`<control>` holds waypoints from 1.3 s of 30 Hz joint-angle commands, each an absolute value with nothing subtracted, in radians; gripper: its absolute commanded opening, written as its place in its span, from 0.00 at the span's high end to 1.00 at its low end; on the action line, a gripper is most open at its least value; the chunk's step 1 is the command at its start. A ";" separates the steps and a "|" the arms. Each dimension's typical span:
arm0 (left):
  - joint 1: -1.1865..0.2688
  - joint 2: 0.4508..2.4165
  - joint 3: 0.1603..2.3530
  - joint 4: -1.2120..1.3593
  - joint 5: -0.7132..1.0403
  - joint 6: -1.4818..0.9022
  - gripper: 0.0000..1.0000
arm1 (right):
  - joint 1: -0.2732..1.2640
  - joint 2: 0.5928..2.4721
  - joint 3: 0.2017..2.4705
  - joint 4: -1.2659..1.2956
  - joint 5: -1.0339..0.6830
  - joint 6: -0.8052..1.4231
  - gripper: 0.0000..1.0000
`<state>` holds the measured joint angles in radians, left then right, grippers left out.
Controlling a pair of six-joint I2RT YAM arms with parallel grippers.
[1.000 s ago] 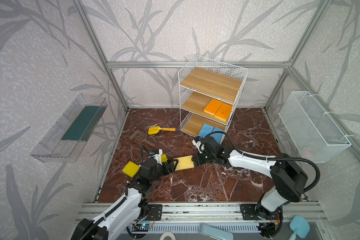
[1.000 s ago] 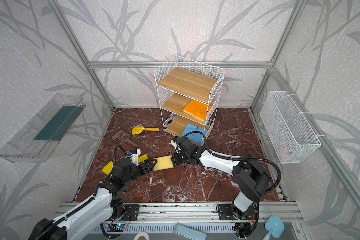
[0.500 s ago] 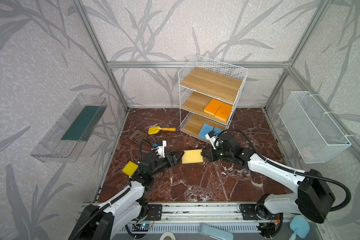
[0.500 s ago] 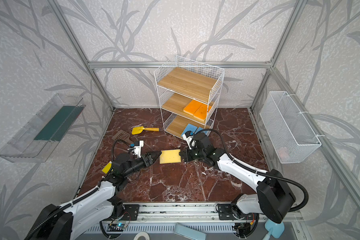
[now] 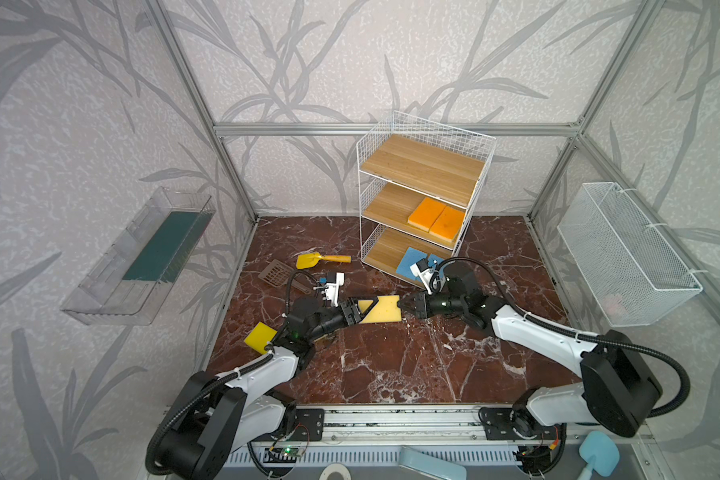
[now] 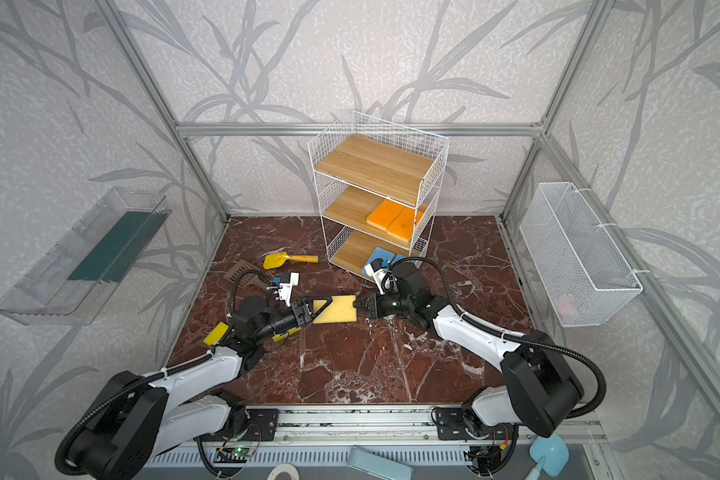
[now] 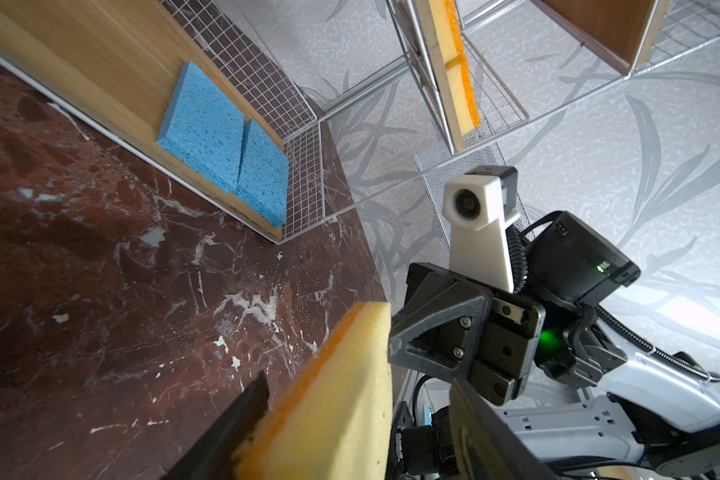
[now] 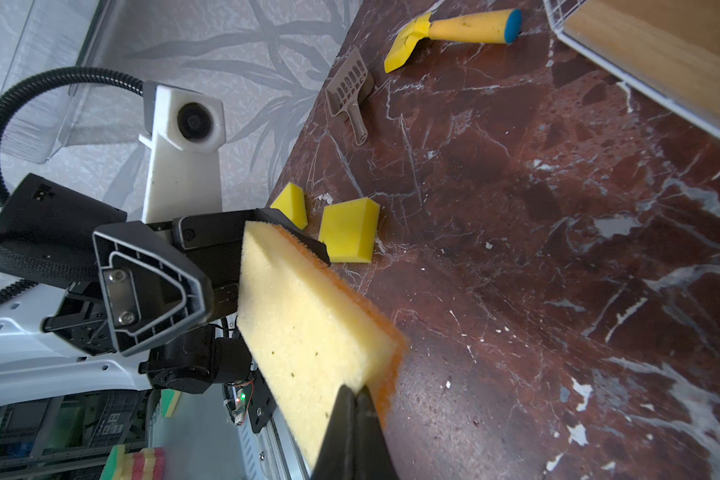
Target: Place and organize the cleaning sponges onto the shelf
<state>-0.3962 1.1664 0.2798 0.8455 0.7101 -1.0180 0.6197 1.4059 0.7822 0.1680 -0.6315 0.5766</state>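
Black right gripper [image 5: 400, 305] is closed tight on one edge of the yellow-and-orange sponge [image 5: 385, 311]. The left gripper [image 5: 367, 309] stands open around its other end. The sponge hangs above the bench [image 5: 391, 365], in front of the shelf [image 5: 425, 166].

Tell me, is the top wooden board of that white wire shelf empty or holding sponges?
Empty: the top wooden board of the white wire shelf shows only bare wood in both top views.

No readable text, no labels — none.
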 commanded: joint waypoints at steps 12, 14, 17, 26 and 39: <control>-0.411 1.206 0.331 0.875 0.712 -1.001 0.80 | 0.585 1.395 0.765 0.170 -0.626 0.574 0.43; -0.413 1.179 0.351 0.764 0.691 -0.946 0.81 | 0.577 1.386 0.770 0.126 -0.593 0.561 0.36; -0.464 1.088 0.439 0.333 0.545 -0.743 0.82 | 0.567 1.369 0.773 0.065 -0.560 0.532 0.30; -0.676 1.060 0.690 -0.321 -0.058 -0.415 0.84 | 0.549 1.339 0.767 0.004 -0.460 0.531 0.28; -0.862 1.372 0.919 -0.559 -0.447 -0.346 0.84 | 0.525 1.321 0.749 -0.015 -0.397 0.539 0.28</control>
